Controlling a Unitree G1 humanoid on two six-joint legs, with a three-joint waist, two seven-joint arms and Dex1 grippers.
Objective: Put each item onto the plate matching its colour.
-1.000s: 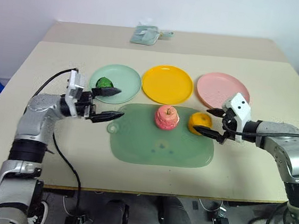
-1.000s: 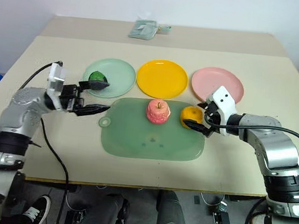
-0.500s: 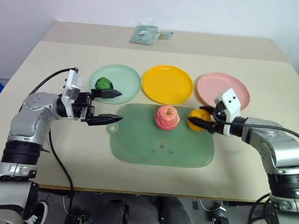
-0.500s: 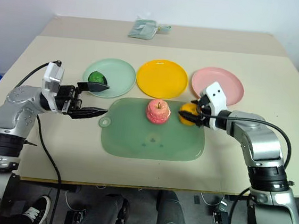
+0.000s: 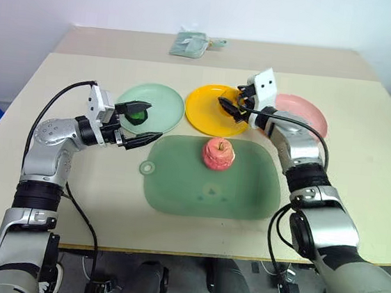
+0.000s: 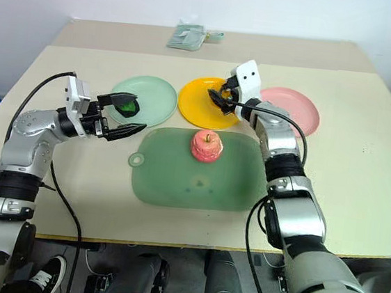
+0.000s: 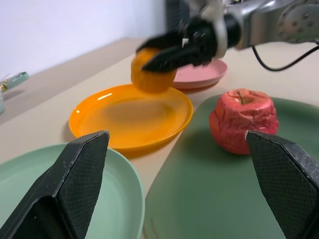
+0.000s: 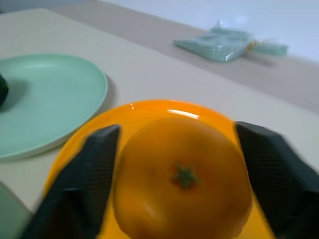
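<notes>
Your right pincer (image 6: 219, 100) hangs over the yellow plate (image 6: 198, 106) with the orange fruit (image 8: 182, 184) between its spread fingers; whether it still grips I cannot tell. Your left pincer (image 5: 136, 121) stands released beside the green fruit (image 6: 126, 103) on the mint plate (image 6: 155, 93). The apple (image 5: 218, 153) waits on the mat (image 5: 177, 186), pink plate (image 5: 304, 112) bare.

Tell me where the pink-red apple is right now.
The pink-red apple sits near the far edge of the translucent green mat, at the centre of the head view, just in front of the yellow-orange plate.
</notes>
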